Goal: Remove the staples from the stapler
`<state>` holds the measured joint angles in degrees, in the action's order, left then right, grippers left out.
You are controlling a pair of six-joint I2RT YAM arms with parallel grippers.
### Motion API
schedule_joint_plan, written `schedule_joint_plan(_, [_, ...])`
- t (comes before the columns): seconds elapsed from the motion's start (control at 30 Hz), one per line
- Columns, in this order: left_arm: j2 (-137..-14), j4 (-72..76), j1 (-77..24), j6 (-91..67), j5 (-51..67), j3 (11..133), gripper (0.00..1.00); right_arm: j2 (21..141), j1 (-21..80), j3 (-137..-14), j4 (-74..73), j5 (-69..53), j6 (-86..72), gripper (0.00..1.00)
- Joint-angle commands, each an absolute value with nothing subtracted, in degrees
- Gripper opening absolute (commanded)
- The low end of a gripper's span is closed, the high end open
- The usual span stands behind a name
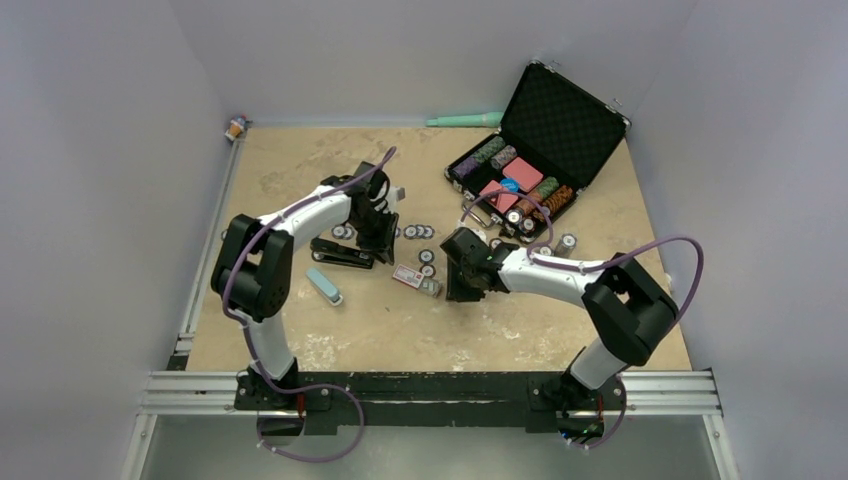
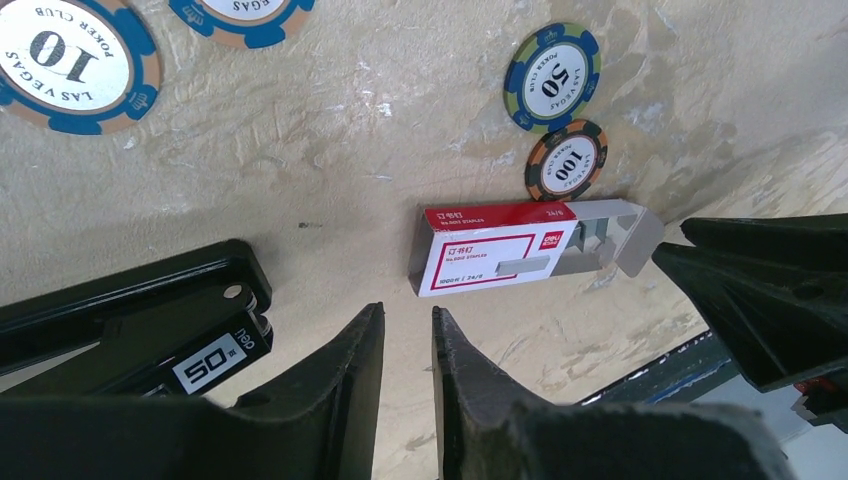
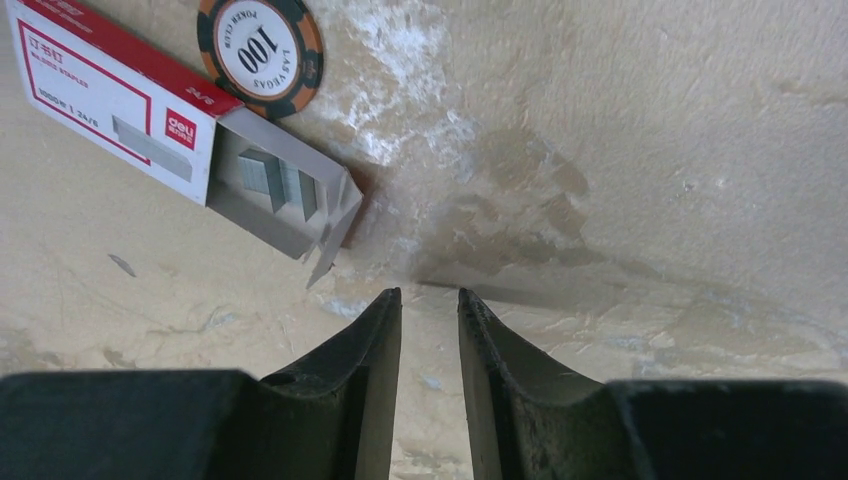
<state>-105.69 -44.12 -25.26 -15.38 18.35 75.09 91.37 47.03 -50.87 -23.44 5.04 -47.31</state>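
The black stapler (image 1: pixel 340 252) lies left of centre, and its two black arms (image 2: pixel 130 320) spread apart at the lower left of the left wrist view. My left gripper (image 1: pixel 385 248) hovers at the stapler's right end. Its jaws (image 2: pixel 408 312) are open by a narrow gap, with only bare table between them. My right gripper (image 1: pixel 455 285) hangs right of the red-and-white staple box (image 1: pixel 415 280), its jaws (image 3: pixel 428 295) also narrowly open and empty. Grey staples (image 3: pixel 275 180) show in the box's open end. No loose staples are clearly visible.
Poker chips (image 1: pixel 418 232) lie scattered around the box (image 2: pixel 520 250), two of them (image 2: pixel 552 78) just beyond it. A pale blue block (image 1: pixel 323 285) lies in front of the stapler. An open black case (image 1: pixel 575 125) of chips stands at the back right. A green tube (image 1: pixel 465 120) lies along the back wall.
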Motion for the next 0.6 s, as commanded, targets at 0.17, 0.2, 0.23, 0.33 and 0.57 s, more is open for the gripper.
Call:
schedule_joint_plan(0.17, [-107.05, -42.16, -25.97, -14.55, 15.67, 73.49, 0.27, 94.10, 45.43, -53.76, -19.61, 3.14, -45.10, 0.30])
schedule_joint_plan(0.2, [-106.97, -42.04, -26.01, -14.69, 14.63, 73.41, 0.27, 94.34, 45.24, -53.86, -19.52, 3.02, -45.05, 0.30])
schedule_joint_plan(0.23, [-106.88, -42.05, -25.97, -14.83, 13.85, 73.38, 0.27, 94.46, 45.12, -54.00, -19.47, 2.93, -44.90, 0.28])
schedule_joint_plan(0.33, [-107.47, -41.56, -26.01, -14.94, 13.23, 73.44, 0.26, 95.11, 44.91, -54.76, -19.60, 2.65, -44.45, 0.27])
schedule_joint_plan(0.57, [-110.81, -40.50, -26.71, -15.46, 13.30, 73.77, 0.23, 96.01, 44.79, -55.81, -20.06, 2.52, -43.85, 0.27])
